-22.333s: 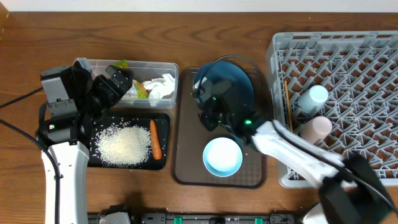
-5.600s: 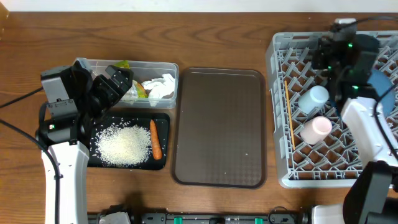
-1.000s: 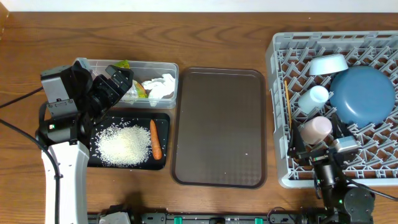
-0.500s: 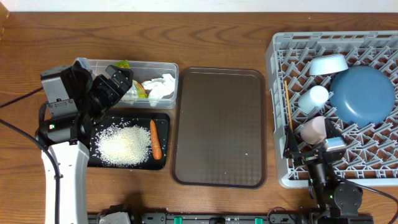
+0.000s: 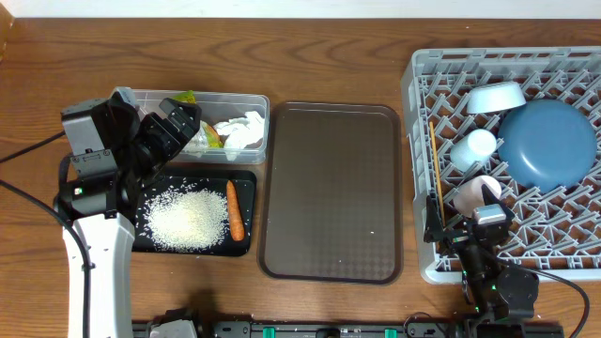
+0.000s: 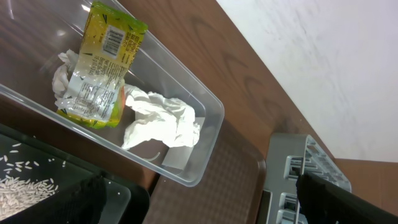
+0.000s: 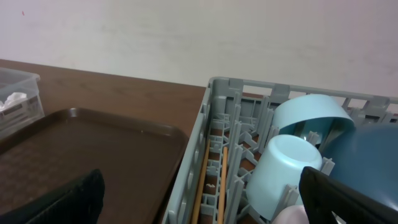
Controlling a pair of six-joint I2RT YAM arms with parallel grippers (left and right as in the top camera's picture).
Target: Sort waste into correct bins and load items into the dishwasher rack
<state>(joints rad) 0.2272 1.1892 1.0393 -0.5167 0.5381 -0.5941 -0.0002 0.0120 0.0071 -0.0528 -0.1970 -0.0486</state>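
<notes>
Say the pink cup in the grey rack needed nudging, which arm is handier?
Probably the right: the right gripper, open, sits at the rack's near edge beside the pink cup, while the left gripper is over the clear box across the table.

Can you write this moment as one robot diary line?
rack holds plate, bowl, blue cup, pink cup, chopsticks | clear box: wrapper, napkins | black tray: rice, carrot | left hand open | right hand open

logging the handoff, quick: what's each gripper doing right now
left gripper: open, fingers spread wide, holding nothing
right gripper: open, fingers spread wide, holding nothing
</notes>
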